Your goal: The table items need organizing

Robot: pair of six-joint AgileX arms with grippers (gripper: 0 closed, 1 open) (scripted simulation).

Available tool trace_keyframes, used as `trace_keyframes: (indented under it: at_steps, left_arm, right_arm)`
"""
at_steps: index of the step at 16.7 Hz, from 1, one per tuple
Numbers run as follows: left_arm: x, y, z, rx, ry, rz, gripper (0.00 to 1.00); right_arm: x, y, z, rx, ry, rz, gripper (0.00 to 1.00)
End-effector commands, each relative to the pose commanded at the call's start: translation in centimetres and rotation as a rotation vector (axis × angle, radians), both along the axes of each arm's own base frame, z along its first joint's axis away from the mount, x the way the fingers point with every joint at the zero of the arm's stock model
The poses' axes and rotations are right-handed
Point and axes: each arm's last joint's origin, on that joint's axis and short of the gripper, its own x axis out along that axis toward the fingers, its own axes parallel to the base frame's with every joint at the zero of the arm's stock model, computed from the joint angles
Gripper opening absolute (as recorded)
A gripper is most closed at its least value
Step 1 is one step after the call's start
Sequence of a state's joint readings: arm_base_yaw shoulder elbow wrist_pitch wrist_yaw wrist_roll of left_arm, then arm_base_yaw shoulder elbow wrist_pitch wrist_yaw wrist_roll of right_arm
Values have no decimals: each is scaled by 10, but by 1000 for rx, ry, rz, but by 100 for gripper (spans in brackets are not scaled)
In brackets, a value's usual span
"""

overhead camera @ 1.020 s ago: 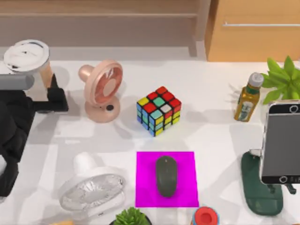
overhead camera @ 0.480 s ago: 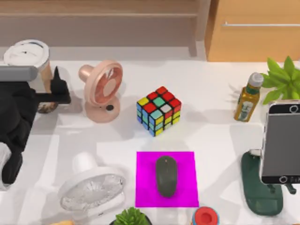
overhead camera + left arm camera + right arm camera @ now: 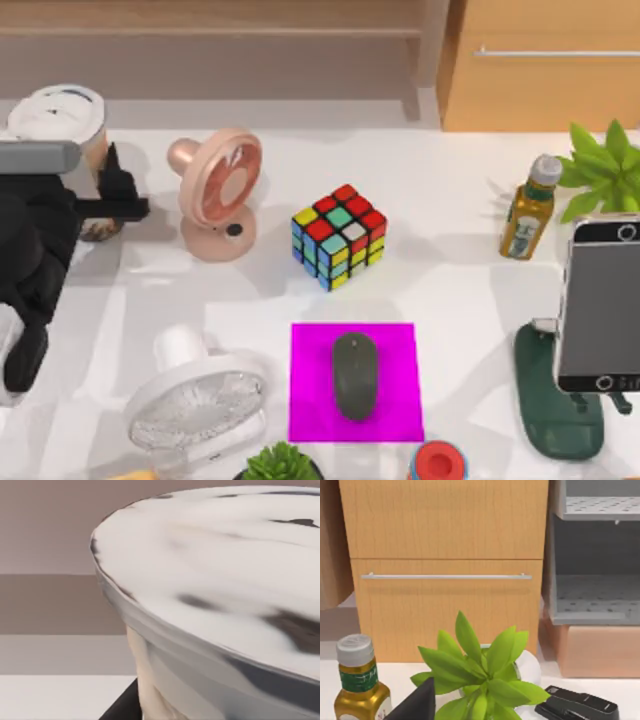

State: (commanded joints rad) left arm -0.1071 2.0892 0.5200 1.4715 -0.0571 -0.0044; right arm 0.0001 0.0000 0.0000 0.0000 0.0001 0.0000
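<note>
Dark grey, the mouse (image 3: pixel 355 376) lies on the magenta mat (image 3: pixel 305 400) at the table's (image 3: pixel 450 280) near edge, the smartphone (image 3: pixel 600 305) stands far right, and beyond, far left, the left gripper (image 3: pixel 108 195) reaches level, clamped around the cup (image 3: pixel 62 125).

- Pink fan (image 3: pixel 215 190): upright, immediately beside the left jaws, on their right side in the top view.
- Puzzle cube (image 3: pixel 339 236): multicoloured, further right of the left jaws, beyond the pink fan.
- White fan (image 3: pixel 197 402): near front edge, well apart from the left jaws.
- Magenta mat (image 3: pixel 355 382): square, flat.
- Yellow bottle (image 3: pixel 527 211): upright, beside leafy plant (image 3: pixel 608 168).
- Green stand (image 3: pixel 558 405): far right.
- Wooden drawer cabinet (image 3: pixel 445 555): behind the plant.
</note>
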Motion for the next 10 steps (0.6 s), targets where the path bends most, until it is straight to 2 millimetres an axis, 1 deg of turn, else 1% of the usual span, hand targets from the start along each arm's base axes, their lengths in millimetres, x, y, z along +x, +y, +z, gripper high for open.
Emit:
trace_keyframes:
  at_steps: [4, 5, 10]
  left_arm:
    - [0, 0, 0, 0, 0, 0, 2]
    - [0, 0, 0, 0, 0, 0, 0]
    - [0, 0, 0, 0, 0, 0, 0]
  right_arm:
    - [0, 0, 0, 0, 0, 0, 100]
    - [0, 0, 0, 0, 0, 0, 100]
    - [0, 0, 0, 0, 0, 0, 100]
